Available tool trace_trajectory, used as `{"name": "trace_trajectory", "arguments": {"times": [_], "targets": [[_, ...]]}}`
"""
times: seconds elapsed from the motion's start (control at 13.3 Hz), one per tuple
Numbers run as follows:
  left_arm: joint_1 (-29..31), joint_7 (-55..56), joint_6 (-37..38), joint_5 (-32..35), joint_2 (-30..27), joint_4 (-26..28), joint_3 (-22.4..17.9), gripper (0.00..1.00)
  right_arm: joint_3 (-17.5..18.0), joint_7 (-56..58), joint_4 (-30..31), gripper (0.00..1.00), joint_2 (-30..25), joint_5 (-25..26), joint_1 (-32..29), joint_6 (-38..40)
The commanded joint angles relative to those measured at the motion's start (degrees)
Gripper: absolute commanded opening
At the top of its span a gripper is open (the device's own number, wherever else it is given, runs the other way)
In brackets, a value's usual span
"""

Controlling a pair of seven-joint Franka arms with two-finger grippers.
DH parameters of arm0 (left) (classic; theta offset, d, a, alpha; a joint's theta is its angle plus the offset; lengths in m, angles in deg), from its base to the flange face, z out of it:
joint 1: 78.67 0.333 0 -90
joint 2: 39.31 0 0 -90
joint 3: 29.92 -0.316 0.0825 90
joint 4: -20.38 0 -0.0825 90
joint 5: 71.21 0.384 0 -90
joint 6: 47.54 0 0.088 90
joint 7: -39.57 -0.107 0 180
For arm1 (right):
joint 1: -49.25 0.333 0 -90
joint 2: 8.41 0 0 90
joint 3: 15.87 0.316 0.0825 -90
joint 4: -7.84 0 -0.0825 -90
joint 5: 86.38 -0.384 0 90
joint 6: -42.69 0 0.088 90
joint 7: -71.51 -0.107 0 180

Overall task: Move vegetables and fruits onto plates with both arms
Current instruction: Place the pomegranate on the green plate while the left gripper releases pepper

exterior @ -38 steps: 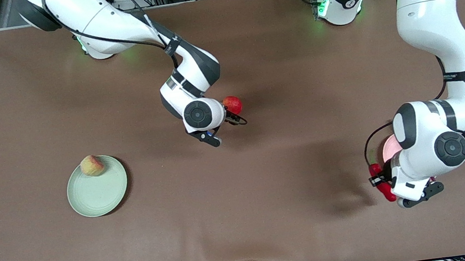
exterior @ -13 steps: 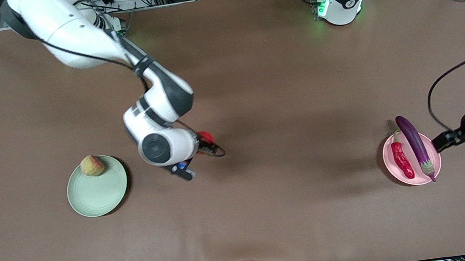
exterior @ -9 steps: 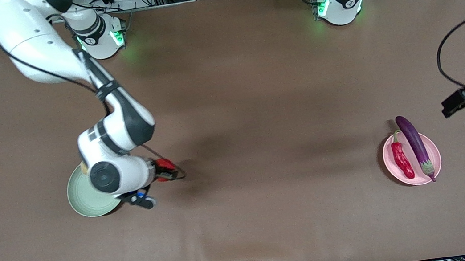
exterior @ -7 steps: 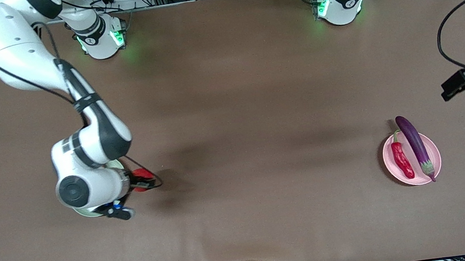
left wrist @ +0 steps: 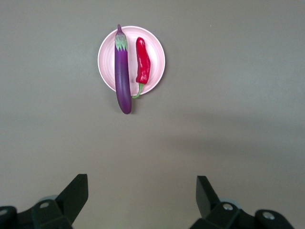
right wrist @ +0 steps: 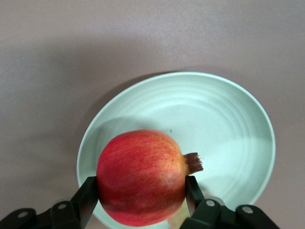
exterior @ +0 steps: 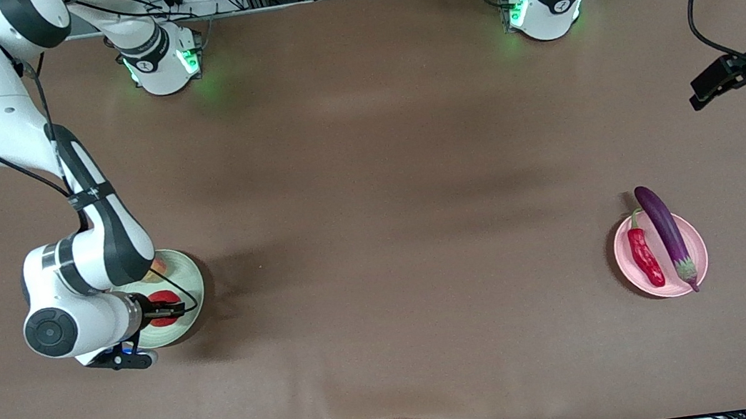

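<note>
My right gripper (exterior: 166, 310) is shut on the round red fruit (exterior: 164, 306), holding it just above the pale green plate (exterior: 193, 289). In the right wrist view both fingers press the sides of this fruit (right wrist: 140, 176), with the plate (right wrist: 219, 119) under it. The peach-like fruit (exterior: 159, 268) lies on the same plate, mostly hidden by the arm. The purple eggplant (exterior: 664, 232) and red chili (exterior: 644, 256) lie side by side on the pink plate (exterior: 699, 260). My left gripper (exterior: 705, 90) hangs open and empty over the table at the left arm's end. Its wrist view shows the eggplant (left wrist: 122, 76), chili (left wrist: 142, 59) and plate (left wrist: 106, 55) far below.
Brown cloth covers the whole table (exterior: 386, 200), with a small ripple at the edge nearest the front camera. Both arm bases (exterior: 158, 57) stand along the farthest edge. My right arm's elbow rises above the table corner at its own end.
My right arm has carried the red fruit from the middle of the table to over the green plate. My left arm has lifted away from the pink plate, toward the table's end.
</note>
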Motion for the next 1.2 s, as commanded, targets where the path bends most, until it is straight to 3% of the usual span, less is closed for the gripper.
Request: {"name": "trace_trajectory", "arguments": {"times": [0.0, 0.3, 0.75, 1.13], "targets": [[2.09, -1.04, -0.37, -0.91, -2.91, 2.80, 2.29, 1.00, 1.14, 0.51, 1.62, 1.00, 0.02, 0.98, -1.54, -1.44], [1.57, -1.04, -0.28, -0.73, -3.53, 3.15, 2.02, 1.00, 2.63, 0.78, -1.09, 1.00, -1.55, -0.25, -1.10, 3.72], [0.07, -1.04, -0.10, -0.03, -3.44, 2.89, 2.55, 1.00, 8.61, 1.30, -19.80, 1.00, -2.96, -0.60, -1.98, 21.12], [0.86, -1.13, -0.01, 0.67, -3.35, 2.63, 2.55, 1.00, 9.92, 2.19, -19.57, 1.00, -16.29, -2.79, -1.72, 29.22]]}}
